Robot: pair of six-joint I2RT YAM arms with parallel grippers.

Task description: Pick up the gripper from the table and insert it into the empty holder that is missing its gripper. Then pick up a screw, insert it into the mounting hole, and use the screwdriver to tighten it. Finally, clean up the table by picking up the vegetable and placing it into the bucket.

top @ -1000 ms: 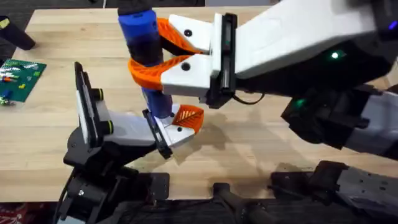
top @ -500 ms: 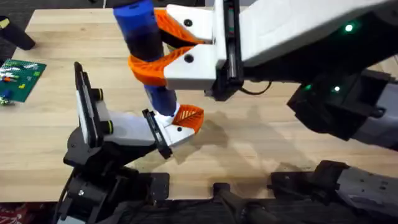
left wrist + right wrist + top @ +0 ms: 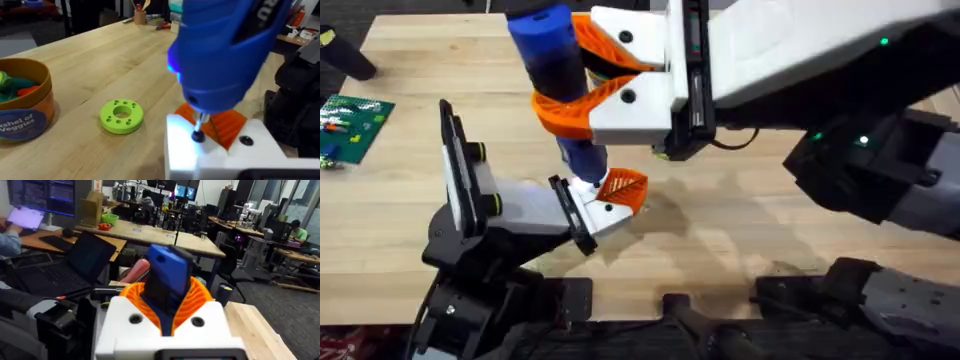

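Near the middle of the wooden worktop (image 3: 740, 250), the right tool (image 3: 582, 78) is pinching the blue screwdriver (image 3: 558, 85) between its curved orange fingers (image 3: 565, 115), holding it roughly upright with the handle uppermost. Its metal tip is pressing down on a dark screw (image 3: 198, 136) sitting in the white base of the small orange gripper (image 3: 623, 188), which is seated at the end of the holder (image 3: 525, 205) (the white wrist with black plates and yellow-ringed knobs). That holder is the left arm's own tool, and whether it is spread or pressed together cannot be told. In the left wrist view, a second dark screw (image 3: 245, 141) is showing in the white base, just beside the orange ribbing. Farther off on the planks, a green disc (image 3: 121, 116) with holes is lying flat, and a round bucket (image 3: 31, 107) with vegetables (image 3: 12, 87) inside is standing near it. A green circuit board (image 3: 350, 122) is lying at the worktop's far left edge
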